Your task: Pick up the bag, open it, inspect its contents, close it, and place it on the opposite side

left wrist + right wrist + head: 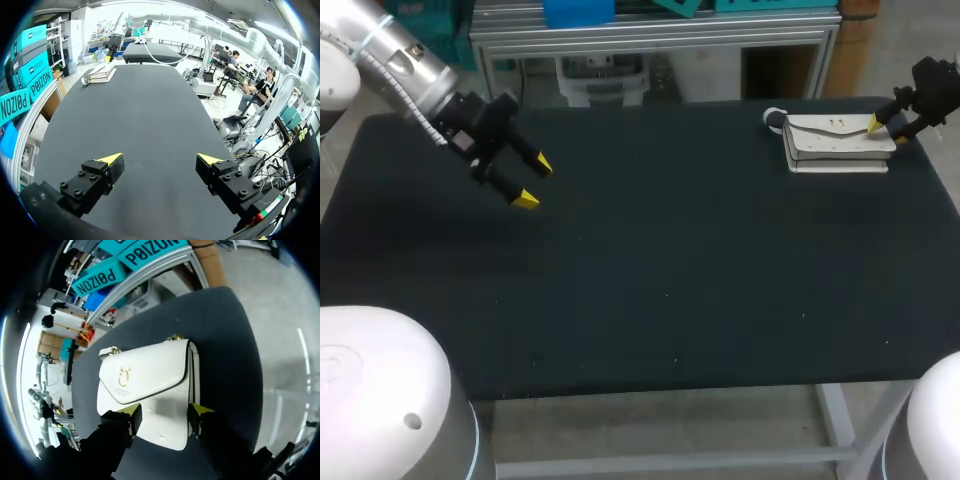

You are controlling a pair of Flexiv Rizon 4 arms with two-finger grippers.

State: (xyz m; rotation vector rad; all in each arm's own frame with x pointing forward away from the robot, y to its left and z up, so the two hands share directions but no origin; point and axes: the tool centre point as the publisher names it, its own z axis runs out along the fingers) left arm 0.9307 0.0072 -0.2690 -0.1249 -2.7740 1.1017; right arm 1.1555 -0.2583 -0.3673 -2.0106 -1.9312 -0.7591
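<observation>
Right wrist view puts the spread right claw [165, 415] just over the white bag [145, 385], which lies flat by the tabletop's [670, 280] far right corner, with the left claw [532, 182], also spread, well apart.

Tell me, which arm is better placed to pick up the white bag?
Right, probably. The right pincer hangs open just over the bag at the table's far right corner, while the left pincer hangs open over the table's left side, far from it.
</observation>
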